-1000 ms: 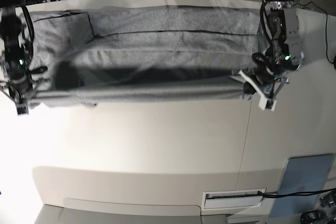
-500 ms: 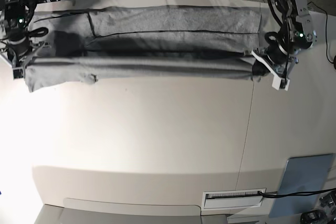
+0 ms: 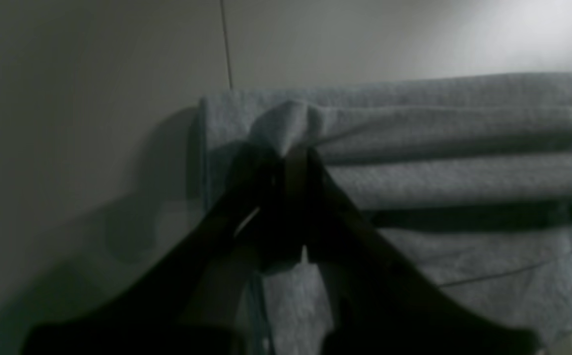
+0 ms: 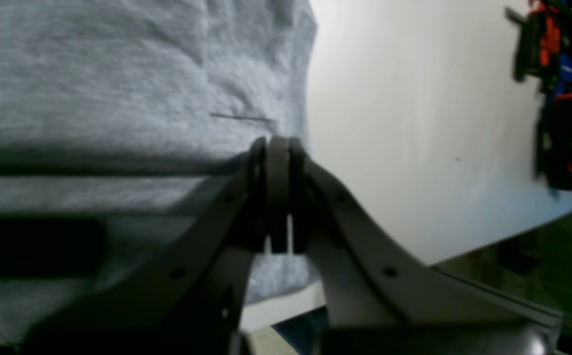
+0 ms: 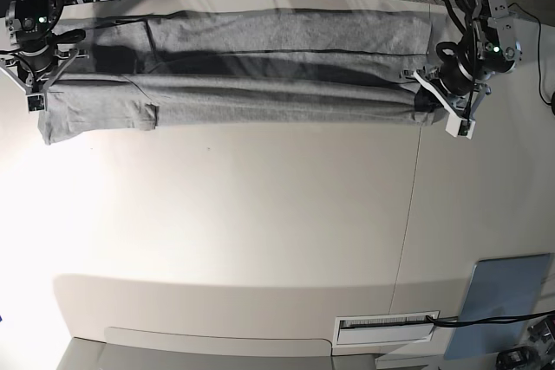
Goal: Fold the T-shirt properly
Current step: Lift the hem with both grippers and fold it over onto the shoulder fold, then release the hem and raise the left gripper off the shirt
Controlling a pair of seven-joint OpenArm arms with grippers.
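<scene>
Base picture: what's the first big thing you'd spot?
A long grey T-shirt stretched in a band across the far side of the pale table. At each end a robot pincher grips it: the left gripper on the picture's right, the right gripper on its left. A blue-grey panel lies at the near right corner.

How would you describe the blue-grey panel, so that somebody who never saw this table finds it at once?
In the base view, start from the pale table and follow its near edge to the right corner. The blue-grey panel lies flat there, right of a white slotted plate. It is rigid, smooth and rectangular, unlike the long grey T-shirt along the far edge.
</scene>
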